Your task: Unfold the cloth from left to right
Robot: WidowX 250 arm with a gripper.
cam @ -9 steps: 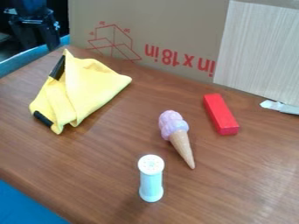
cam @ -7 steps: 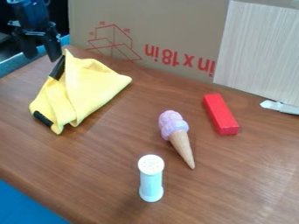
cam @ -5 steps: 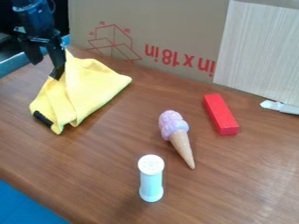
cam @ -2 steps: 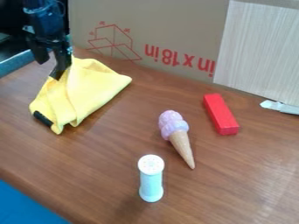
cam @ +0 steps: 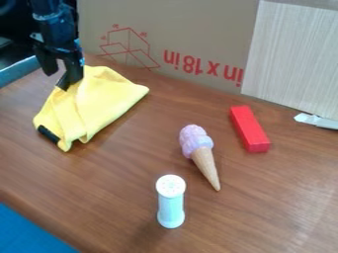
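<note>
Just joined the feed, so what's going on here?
The robot's pincer is open at the upper left, one finger overlapping the top of the yellow cloth in this view; whether they touch, I can't tell. The cloth lies bunched and folded on the wooden table, not yet unfolded. The ice cream cone, red block and pale shaker sit apart from it.

Your gripper (cam: pixel 63 73) hangs, fingers parted, at the upper end of the folded yellow cloth (cam: pixel 99 101); you also see an ice-cream cone (cam: pixel 199 148), red block (cam: pixel 249 128) and white shaker (cam: pixel 171 205) (that one upright).
</note>
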